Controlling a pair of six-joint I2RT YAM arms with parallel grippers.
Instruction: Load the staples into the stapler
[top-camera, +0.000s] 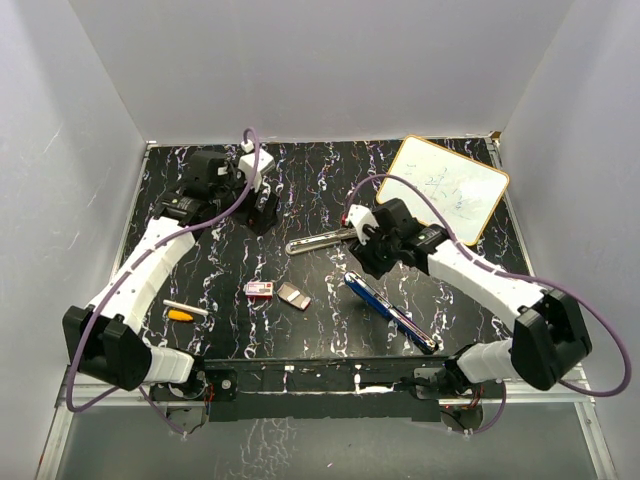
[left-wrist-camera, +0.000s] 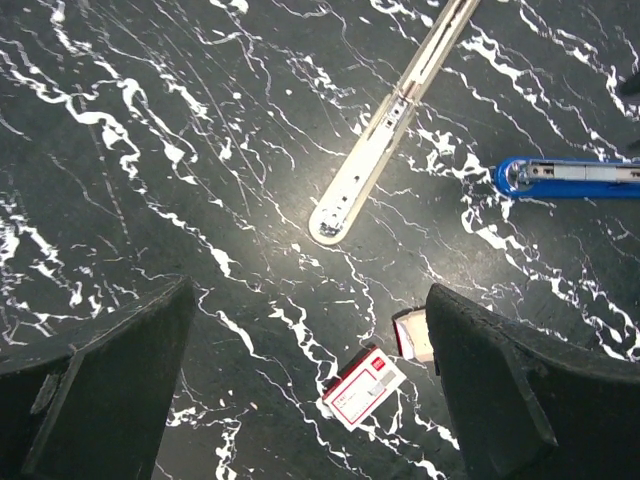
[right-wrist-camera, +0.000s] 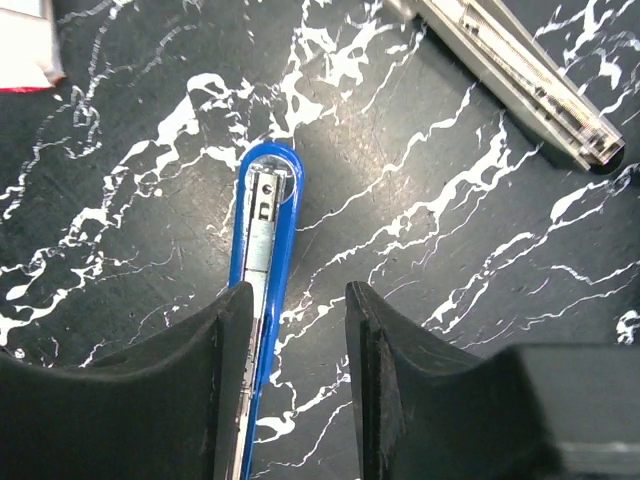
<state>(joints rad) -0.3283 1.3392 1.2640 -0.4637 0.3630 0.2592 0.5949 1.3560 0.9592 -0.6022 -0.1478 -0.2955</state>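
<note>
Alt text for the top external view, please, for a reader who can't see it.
Over a black marbled table, the right gripper is at the far end of a blue stapler, beside a silver stapler bar; the left gripper hangs farther back on the left. A red staple box and tray lie near the middle.

Overhead; close wrist views sharing stapler (left-wrist-camera: 570, 177)

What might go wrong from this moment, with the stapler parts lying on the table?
1. The blue stapler part shows between the two fingers of the right tool, but close to one; closing may push it aside.
2. The left tool hangs open and holds nothing, so the silver magazine rail may slide when staples from the staple box are pressed in.
</note>
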